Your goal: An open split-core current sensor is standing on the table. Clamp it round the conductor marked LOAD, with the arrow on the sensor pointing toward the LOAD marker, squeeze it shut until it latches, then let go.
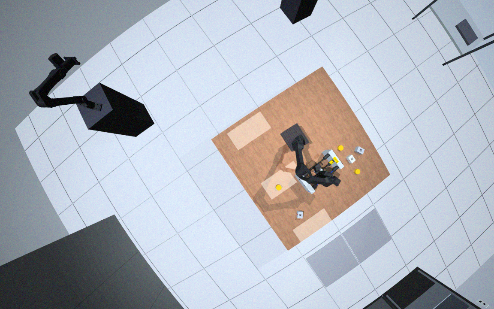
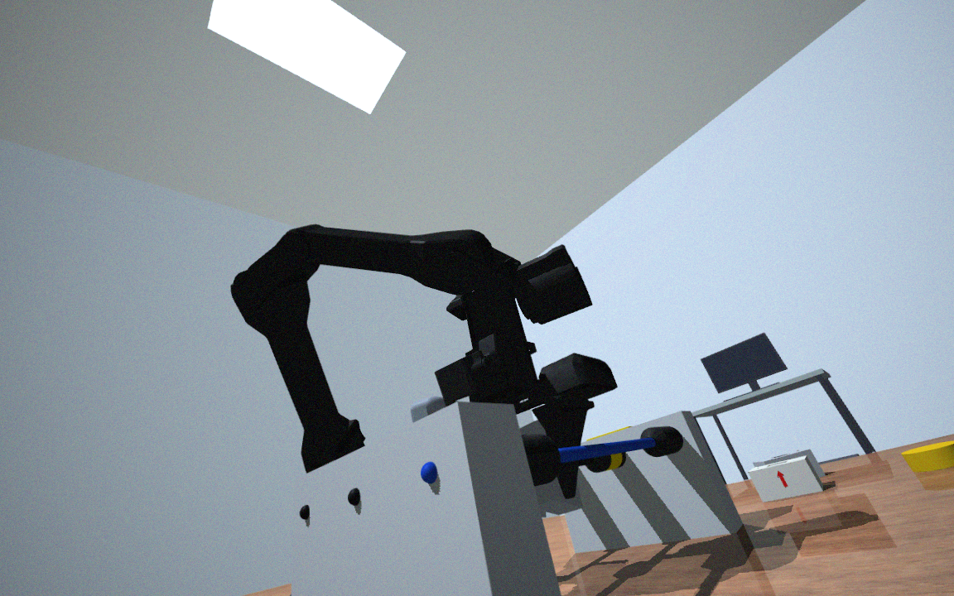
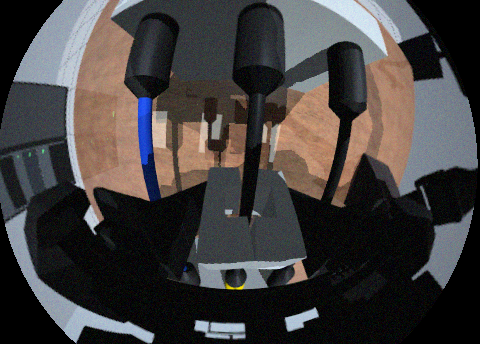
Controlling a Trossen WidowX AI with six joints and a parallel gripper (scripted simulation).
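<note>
My gripper (image 3: 244, 188) (image 2: 568, 474) is shut on the grey sensor (image 3: 275, 241) (image 2: 561, 507), with a black finger on each side. The sensor sits round the middle black conductor (image 3: 253, 134). Its halves meet along a seam below the conductor; a small opening shows where the conductor passes. Whether it is latched cannot be told. A yellow band (image 2: 618, 460) (image 3: 234, 286) marks the middle conductor near one panel, and a yellow label (image 1: 335, 159) sits on that panel's top; their lettering is unreadable. The sensor's arrow is hidden.
A blue conductor (image 3: 145, 129) (image 2: 606, 449) and another black conductor (image 3: 342, 139) run on either side. Two upright panels (image 2: 503, 511) (image 3: 205, 49) bear the conductor ends. White blocks (image 1: 359, 150) (image 2: 787, 482) and yellow discs (image 1: 278, 187) (image 2: 936, 455) stand on the table (image 1: 302, 95).
</note>
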